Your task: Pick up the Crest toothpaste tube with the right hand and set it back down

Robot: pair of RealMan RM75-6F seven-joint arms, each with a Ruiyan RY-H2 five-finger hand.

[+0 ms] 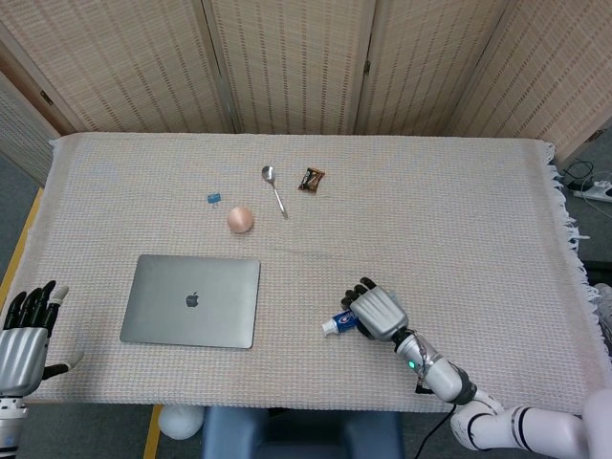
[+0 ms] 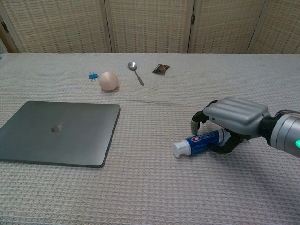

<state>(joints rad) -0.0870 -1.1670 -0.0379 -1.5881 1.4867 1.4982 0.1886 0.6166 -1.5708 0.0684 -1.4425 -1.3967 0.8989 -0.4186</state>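
Observation:
The blue-and-white Crest toothpaste tube (image 1: 336, 324) (image 2: 199, 143) lies on the woven cloth at the front centre-right, its white cap pointing left. My right hand (image 1: 378, 313) (image 2: 233, 117) covers the tube's tail end from above. Its fingers curl down over the far side and the thumb presses the near side, so the hand holds the tube while it still rests on the cloth. My left hand (image 1: 25, 334) hangs off the table's front left corner with its fingers apart and nothing in it; the chest view does not show it.
A closed grey laptop (image 1: 191, 300) (image 2: 58, 131) lies left of the tube. Further back are an egg (image 1: 240, 220) (image 2: 108, 81), a blue clip (image 1: 214, 198) (image 2: 92, 75), a spoon (image 1: 275, 189) (image 2: 137, 72) and a small dark packet (image 1: 311, 179) (image 2: 161, 69).

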